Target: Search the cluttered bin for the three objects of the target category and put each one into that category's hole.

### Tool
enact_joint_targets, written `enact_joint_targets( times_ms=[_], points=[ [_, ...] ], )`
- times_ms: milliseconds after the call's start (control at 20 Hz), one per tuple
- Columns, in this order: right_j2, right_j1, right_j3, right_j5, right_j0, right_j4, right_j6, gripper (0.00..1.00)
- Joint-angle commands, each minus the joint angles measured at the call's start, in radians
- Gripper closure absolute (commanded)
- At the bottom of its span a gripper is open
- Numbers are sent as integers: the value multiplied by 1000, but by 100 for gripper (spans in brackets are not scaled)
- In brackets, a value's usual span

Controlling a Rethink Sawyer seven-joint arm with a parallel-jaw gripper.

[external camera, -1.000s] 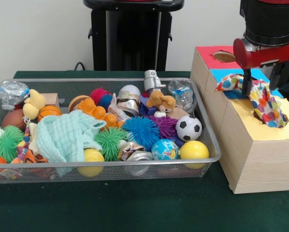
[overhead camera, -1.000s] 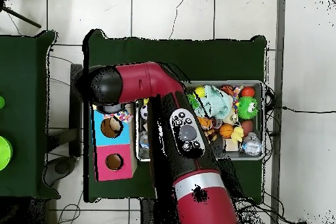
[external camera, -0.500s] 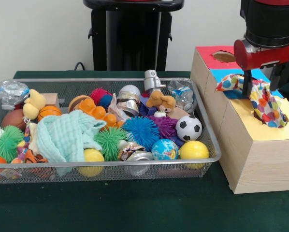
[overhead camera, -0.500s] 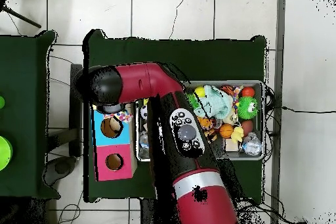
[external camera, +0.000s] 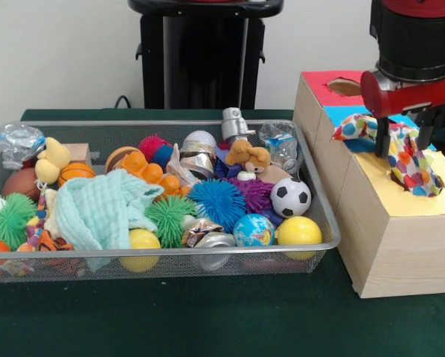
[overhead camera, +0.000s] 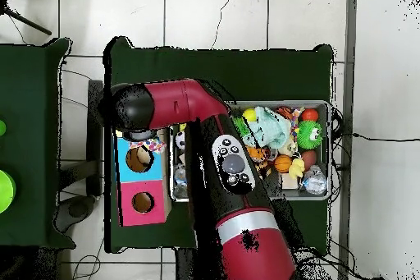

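Observation:
A polka-dot cloth [external camera: 405, 160] lies crumpled on the wooden sorting box [external camera: 401, 238], spread from the blue section onto the yellow one. My gripper [external camera: 403, 137] stands right over it, open, with one finger on each side of the cloth's upper folds. Whether the fingers touch the cloth I cannot tell. In the overhead view the arm's black head [overhead camera: 133, 112] hides the gripper, and only a corner of the cloth [overhead camera: 156, 142] shows on the box [overhead camera: 123, 180]. A mint-green cloth [external camera: 103, 208] lies in the wire bin [external camera: 207, 256] at the left.
The bin holds several balls, spiky toys, plush animals, crushed cans and plastic bottles. The box's red section has a round hole [external camera: 344, 87]; overhead, the blue hole [overhead camera: 139, 159] and the red one [overhead camera: 143, 203] show. The red arm [overhead camera: 230, 186] crosses above the bin's end nearest the box.
The gripper has shifted slightly right and down over the box. The polka-dot cloth has stayed where it lay.

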Motion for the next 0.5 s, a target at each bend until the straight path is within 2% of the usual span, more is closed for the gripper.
enact_joint_targets(
  times_ms=[50,500],
  points=[
    [41,87,43,-82,-5,-30,3,0],
    [22,117,20,-117,12,-47,13,0]
  ],
)
